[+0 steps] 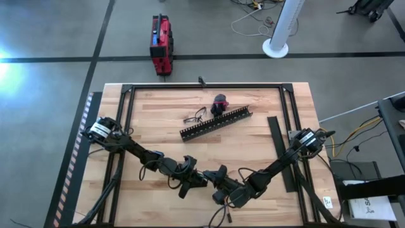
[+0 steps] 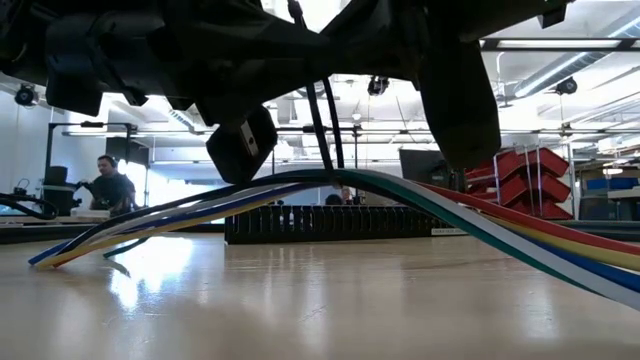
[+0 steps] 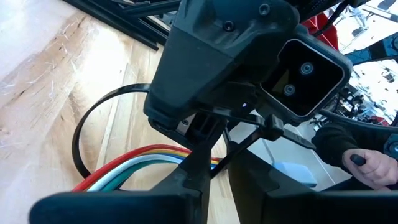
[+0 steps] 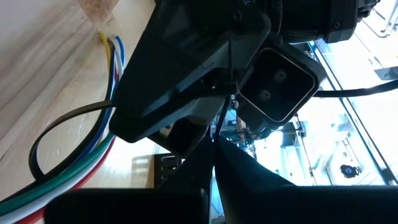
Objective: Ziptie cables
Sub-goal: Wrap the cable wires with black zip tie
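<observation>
The cables (image 2: 470, 215), a bundle of green, white, blue, red and yellow wires, arch up over the near middle of the table. Their ends (image 2: 45, 260) lie on the wood. The thin black ziptie (image 3: 79, 140) runs as a wide loop around the bundle (image 3: 140, 163), and two strands of it (image 2: 322, 130) rise from the arch. My left gripper (image 1: 197, 180) and right gripper (image 1: 216, 180) meet tip to tip above the bundle. Both are shut on the ziptie. In the right wrist view the loop (image 4: 37, 146) circles the cables (image 4: 87, 165). My left gripper (image 3: 214, 171) pinches a strand of the ziptie (image 3: 239, 149) between its two fingers, just above the bundle. The strand runs on toward the right gripper's fingers. The loop hangs below around the cables, whose middle is raised off the table. My right gripper (image 4: 214, 149) pinches the ziptie between its shut fingers. A thin strand (image 4: 222, 115) runs straight from them to the left gripper opposite. The loop below it goes around the cables. Which end of the ziptie it has, I cannot tell.
A long black slotted duct (image 1: 216, 123) lies across the table's far middle, with a red-and-black lump (image 1: 219, 101) and a pair of glasses (image 1: 195, 117) beside it. A flat black strip (image 1: 278, 142) lies at the right. A black frame (image 1: 126, 92) edges the table. A person (image 2: 110, 185) sits in the room.
</observation>
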You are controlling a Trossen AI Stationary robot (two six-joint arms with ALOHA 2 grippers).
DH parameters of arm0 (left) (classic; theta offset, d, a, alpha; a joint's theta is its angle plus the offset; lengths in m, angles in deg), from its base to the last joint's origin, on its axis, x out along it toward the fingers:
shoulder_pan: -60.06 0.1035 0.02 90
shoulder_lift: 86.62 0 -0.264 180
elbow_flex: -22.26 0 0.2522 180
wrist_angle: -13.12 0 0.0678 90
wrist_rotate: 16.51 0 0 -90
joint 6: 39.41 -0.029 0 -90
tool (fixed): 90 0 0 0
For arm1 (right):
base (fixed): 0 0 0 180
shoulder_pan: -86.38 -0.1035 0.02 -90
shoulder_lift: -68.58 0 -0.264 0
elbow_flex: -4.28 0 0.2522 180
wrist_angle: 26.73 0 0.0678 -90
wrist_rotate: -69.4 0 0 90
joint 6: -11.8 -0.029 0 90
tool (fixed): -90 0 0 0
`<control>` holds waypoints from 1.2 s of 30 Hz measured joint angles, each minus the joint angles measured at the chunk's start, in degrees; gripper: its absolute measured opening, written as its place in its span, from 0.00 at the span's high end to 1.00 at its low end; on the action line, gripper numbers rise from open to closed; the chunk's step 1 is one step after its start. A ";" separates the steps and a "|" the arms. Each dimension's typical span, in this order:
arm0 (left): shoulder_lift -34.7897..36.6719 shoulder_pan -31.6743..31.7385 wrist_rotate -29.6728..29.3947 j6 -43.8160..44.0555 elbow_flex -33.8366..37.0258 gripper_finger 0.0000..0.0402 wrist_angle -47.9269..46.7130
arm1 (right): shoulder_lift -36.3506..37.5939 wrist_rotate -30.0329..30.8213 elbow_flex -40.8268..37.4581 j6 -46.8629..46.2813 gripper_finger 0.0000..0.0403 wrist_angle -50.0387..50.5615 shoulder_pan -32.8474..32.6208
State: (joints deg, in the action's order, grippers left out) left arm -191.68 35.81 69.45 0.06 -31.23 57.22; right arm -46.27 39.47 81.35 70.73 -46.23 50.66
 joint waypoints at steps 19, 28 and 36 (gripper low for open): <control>2.16 -0.02 1.66 -0.17 0.07 0.95 -3.09 | 0.00 0.00 0.00 0.01 1.00 -0.02 0.00; 2.19 0.00 1.66 0.00 0.09 0.95 -3.28 | 0.00 -0.12 0.00 2.54 1.00 -0.03 -0.45; 2.19 -0.05 1.89 0.00 0.11 0.95 -3.26 | 0.00 -2.87 0.00 4.80 1.00 -0.04 -1.15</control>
State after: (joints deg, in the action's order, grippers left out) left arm -189.49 35.76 71.34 0.06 -31.12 53.97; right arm -46.27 36.60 81.35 75.52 -46.27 49.51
